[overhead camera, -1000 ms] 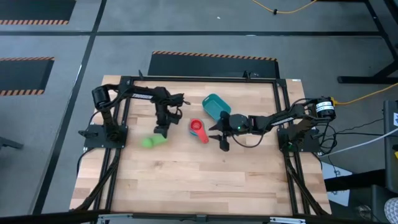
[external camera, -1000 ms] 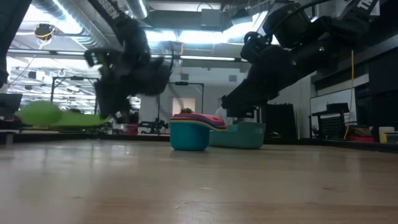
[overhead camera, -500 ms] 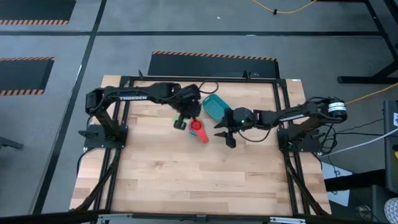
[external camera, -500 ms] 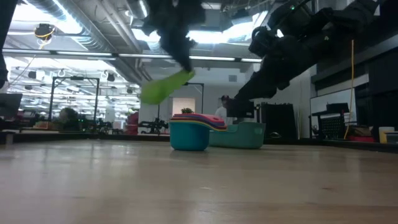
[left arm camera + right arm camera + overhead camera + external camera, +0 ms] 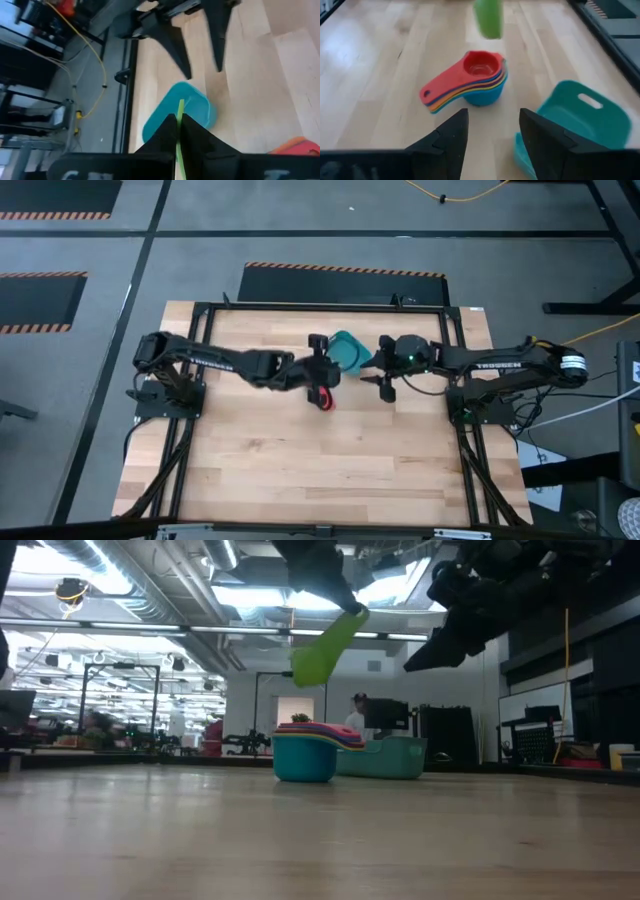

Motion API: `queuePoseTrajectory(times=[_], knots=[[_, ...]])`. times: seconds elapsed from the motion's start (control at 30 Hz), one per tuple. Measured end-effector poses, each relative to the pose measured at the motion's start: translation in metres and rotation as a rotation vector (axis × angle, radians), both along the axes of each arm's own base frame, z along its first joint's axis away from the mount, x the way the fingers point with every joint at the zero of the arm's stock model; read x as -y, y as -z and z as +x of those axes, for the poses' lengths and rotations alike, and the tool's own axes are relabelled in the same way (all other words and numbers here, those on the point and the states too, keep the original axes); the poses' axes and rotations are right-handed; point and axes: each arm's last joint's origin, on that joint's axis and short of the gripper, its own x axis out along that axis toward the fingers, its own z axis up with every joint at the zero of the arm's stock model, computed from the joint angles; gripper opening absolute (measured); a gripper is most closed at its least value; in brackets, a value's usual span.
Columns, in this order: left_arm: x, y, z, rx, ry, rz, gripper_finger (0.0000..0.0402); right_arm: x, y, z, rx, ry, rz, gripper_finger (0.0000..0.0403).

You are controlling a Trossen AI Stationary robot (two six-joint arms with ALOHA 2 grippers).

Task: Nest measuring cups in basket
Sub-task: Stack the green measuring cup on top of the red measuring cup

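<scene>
My left gripper (image 5: 322,375) is shut on a green measuring cup (image 5: 325,645), which hangs in the air over the stack; the high view hides it under the gripper. The other measuring cups (image 5: 470,82) stand nested on the table, red on top, light blue at the bottom (image 5: 305,755). The teal basket (image 5: 348,350) rests on the table just beyond the stack (image 5: 580,120). My right gripper (image 5: 492,135) is open in the air to the right of the stack (image 5: 380,375), with nothing between its fingers. My left gripper pinches the green cup's thin flat end (image 5: 178,131) between its two fingers; that end shows edge-on in the wrist view. The fingers slant downward from the table's left. The cup is lifted clear and hangs tilted, its wider end (image 5: 312,662) lowest.
Bare wooden tabletop (image 5: 300,460) lies open toward the near edge and on the left. A black frame (image 5: 455,330) runs along the table's sides.
My left gripper has carried the green cup from low over the table's left part up and to the right, over the stack, rolling so the cup went from level to hanging tilted. My right gripper has risen and drawn back toward the right, staying open.
</scene>
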Motion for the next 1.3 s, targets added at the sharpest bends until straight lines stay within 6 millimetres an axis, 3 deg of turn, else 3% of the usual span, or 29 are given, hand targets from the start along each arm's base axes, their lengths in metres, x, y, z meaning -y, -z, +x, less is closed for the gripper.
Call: queuePoseTrajectory(times=[0.23, 0.47, 0.9, 1.3], knots=[[0.018, 0.022, -0.005, -0.025, 0.007, 0.037, 0.0002, 0.002, -0.002, -0.001, 0.008, 0.012, 0.007, 0.0182], [0.017, 0.042, -0.009, -0.063, 0.010, 0.045, 0.0005, -0.005, -0.005, 0.002, 0.046, 0.012, 0.057, 0.0182], [0.009, 0.043, -0.005, -0.042, 0.100, -0.004, 0.0010, -0.023, -0.010, 0.007, 0.105, -0.050, 0.082, 0.0182], [0.001, 0.054, 0.001, -0.066, 0.080, 0.003, 0.0011, -0.029, -0.010, 0.007, 0.102, -0.075, 0.083, 0.0182]])
